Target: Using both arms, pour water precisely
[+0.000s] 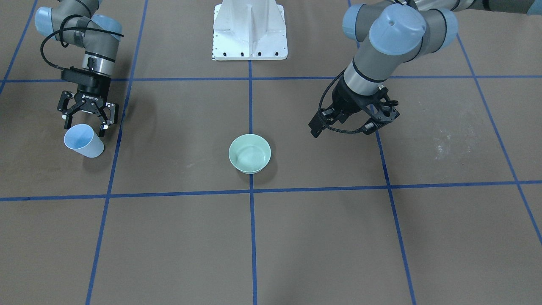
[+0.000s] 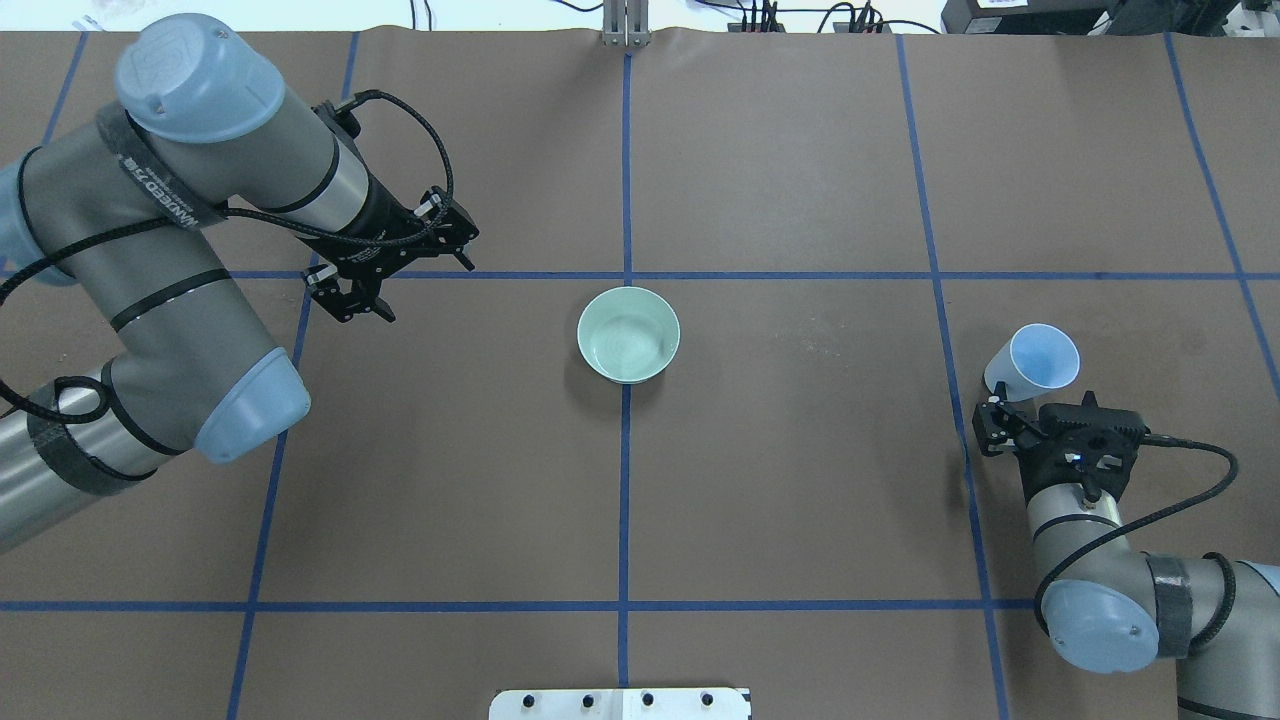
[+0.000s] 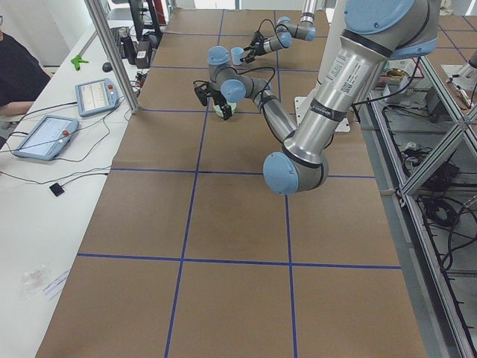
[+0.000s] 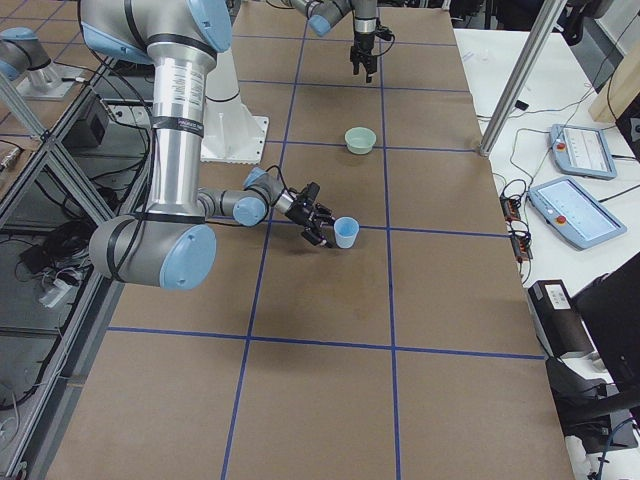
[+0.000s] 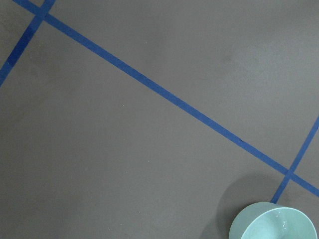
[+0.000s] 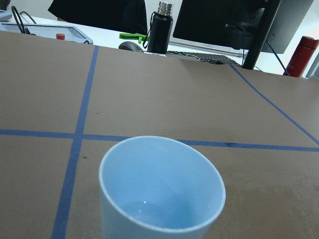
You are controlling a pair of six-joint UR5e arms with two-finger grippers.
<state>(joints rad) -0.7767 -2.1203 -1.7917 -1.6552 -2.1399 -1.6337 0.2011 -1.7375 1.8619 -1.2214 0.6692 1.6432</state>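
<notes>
A light blue cup stands upright at the table's right side, and the right wrist view shows a shallow pool of clear water in its bottom. My right gripper is open, with its fingertips just behind the cup on either side of it; the cup shows beyond the gripper in the overhead view. A pale green bowl sits at the table's centre. My left gripper hovers empty and looks open, to the left of the bowl. The bowl's rim shows low in the left wrist view.
The white pedestal base stands at the robot's side of the table. Blue tape lines grid the brown mat. A faint pale stain marks the mat under the left arm. A black bottle and a red bottle stand beyond the far edge.
</notes>
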